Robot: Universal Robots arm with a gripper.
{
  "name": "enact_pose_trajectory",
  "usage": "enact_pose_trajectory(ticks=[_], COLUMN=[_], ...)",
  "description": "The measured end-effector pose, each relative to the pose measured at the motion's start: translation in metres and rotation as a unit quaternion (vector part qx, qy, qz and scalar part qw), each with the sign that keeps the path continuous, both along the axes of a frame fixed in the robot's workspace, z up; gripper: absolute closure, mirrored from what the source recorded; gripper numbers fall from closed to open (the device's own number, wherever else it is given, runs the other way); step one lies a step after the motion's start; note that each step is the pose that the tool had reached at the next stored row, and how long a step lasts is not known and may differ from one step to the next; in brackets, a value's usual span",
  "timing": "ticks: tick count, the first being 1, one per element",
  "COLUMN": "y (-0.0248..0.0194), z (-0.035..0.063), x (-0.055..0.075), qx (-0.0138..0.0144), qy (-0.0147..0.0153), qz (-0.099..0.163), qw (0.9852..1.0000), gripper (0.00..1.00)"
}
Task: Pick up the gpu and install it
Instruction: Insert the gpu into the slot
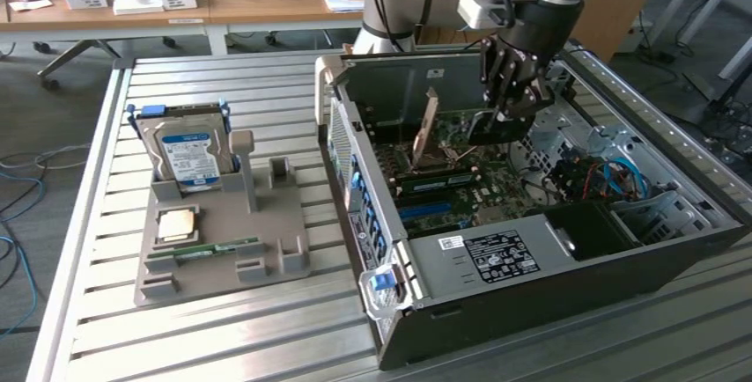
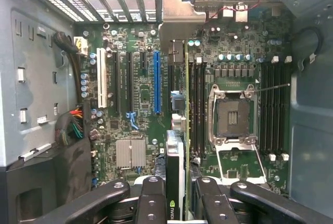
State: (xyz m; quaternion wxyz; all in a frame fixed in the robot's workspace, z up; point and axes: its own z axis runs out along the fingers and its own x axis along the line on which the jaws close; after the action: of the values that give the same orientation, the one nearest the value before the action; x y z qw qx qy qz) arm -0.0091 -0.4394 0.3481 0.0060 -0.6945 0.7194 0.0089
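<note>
Gripped end of gpu (image 2: 176,153) inside hand (image 2: 179,203)

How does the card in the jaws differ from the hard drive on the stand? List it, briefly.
The card is thin and green and black; the hard drive is boxy, silver, blue-labelled. The card is inside the computer case; the hard drive sits in the grey stand outside it. Both stand on edge.

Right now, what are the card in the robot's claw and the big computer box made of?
Card: black-covered green circuit board, probably fibreglass, matte. Its end bracket: bare silver metal, dull shine. Computer box: likely sheet metal, dark grey outside, paler inside, with folded edges and punched holes.
</note>
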Motion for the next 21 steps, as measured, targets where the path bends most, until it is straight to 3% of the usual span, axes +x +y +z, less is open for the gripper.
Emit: enact_pose_trajectory(ticks=[21], y=[-0.0001], z=[-0.0052], x=[0.0000], qx=[-0.0001], qy=[0.0000], qz=[0.000], qw=[1.0000], gripper=[0.73])
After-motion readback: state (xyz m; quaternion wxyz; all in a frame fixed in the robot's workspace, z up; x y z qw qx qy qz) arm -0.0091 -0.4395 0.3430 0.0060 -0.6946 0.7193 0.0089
